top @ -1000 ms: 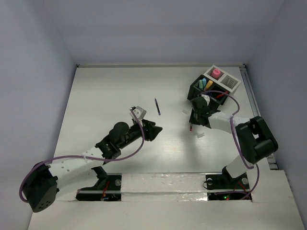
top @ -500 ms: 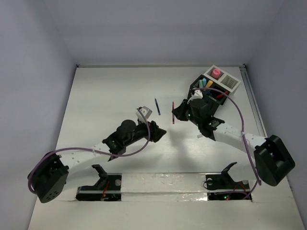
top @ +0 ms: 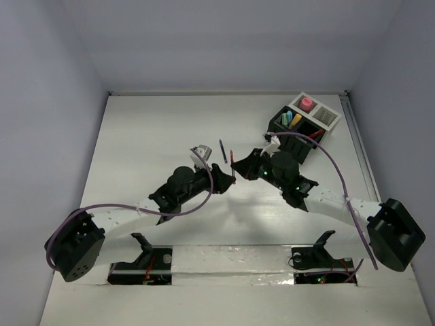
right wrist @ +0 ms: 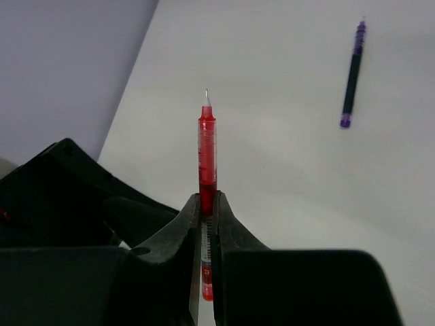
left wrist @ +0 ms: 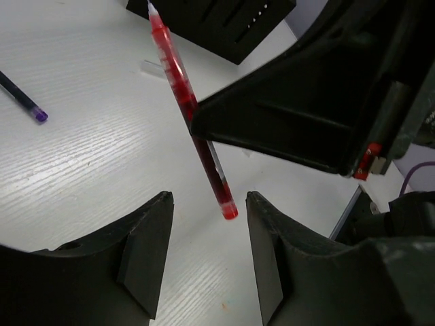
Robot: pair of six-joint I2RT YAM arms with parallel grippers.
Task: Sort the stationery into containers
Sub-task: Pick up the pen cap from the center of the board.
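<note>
My right gripper (top: 235,164) (right wrist: 207,198) is shut on a thin red pen (top: 232,157) (right wrist: 207,139) and holds it over the middle of the table, tip pointing away from the jaws. My left gripper (top: 227,178) (left wrist: 208,197) is open, and the red pen's (left wrist: 178,78) back end hangs just between its fingertips, touching neither. A dark blue pen (top: 223,151) (right wrist: 352,78) (left wrist: 22,100) lies on the table beyond both grippers. The containers, a black organizer (top: 275,126) joined to a white grid-topped section (top: 327,119), stand at the far right.
The organizer holds short coloured markers (top: 291,119) and red pens (top: 315,134), and the white section a pink-capped bottle (top: 306,103). Purple cables (top: 333,163) loop over both arms. The organizer's black wall (left wrist: 217,24) shows behind the red pen in the left wrist view.
The right arm swung left from beside the organizer to the table's middle, carrying the red pen. The left gripper barely moved.
</note>
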